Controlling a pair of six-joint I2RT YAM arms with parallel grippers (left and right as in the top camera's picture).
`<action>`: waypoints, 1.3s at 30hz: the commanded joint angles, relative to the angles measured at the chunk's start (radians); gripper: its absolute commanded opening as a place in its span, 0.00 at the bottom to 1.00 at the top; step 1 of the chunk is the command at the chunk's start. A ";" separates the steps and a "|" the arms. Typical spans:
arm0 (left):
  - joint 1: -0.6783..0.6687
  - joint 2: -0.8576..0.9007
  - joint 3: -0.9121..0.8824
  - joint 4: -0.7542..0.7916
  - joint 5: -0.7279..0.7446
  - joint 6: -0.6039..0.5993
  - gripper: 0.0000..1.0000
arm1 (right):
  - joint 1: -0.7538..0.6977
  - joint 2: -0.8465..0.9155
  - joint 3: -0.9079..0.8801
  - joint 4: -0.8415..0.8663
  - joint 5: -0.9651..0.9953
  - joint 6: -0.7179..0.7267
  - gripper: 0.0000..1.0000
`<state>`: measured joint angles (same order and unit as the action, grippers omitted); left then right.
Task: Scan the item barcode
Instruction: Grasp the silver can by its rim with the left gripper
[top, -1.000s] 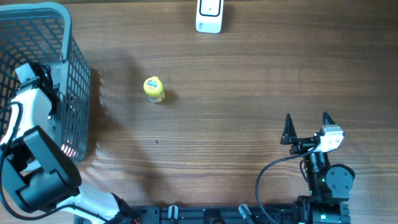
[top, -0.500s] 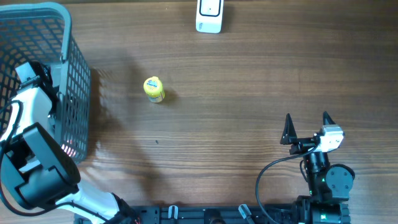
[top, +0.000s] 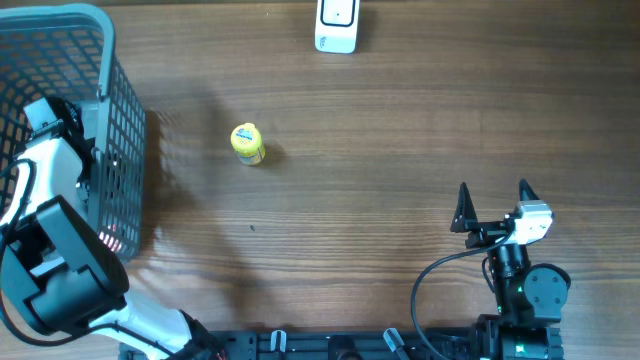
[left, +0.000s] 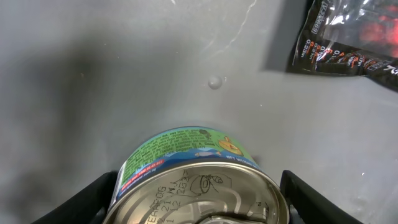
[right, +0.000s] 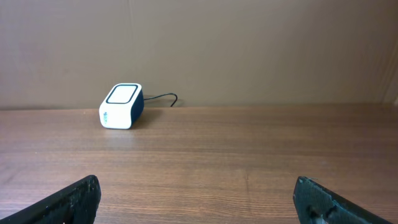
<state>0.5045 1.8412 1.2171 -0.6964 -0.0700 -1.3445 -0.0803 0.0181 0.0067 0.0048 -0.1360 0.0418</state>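
Your L gripper (left: 199, 190) was down in the basket (top: 122, 150), fingers flanking the green-label can (left: 186, 155) on its floor. Couldn't tell if they'd bitten. R gripper (top: 493, 205) stood wide, idle. Risk: round, slick can. An off-centre pinch could let it roll or drop en route to the scanner (top: 336, 25).
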 joint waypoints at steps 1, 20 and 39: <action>-0.005 0.057 -0.026 -0.032 0.001 0.002 0.60 | -0.005 -0.008 -0.002 0.004 0.009 0.012 1.00; -0.005 0.055 0.063 -0.048 0.084 0.065 0.52 | -0.005 -0.008 -0.002 0.003 0.009 0.012 1.00; -0.005 0.030 0.307 -0.211 0.084 0.115 0.52 | -0.005 -0.008 -0.002 0.003 0.009 0.012 1.00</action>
<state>0.5045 1.8969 1.4994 -0.9028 0.0067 -1.2499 -0.0807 0.0181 0.0067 0.0048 -0.1360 0.0418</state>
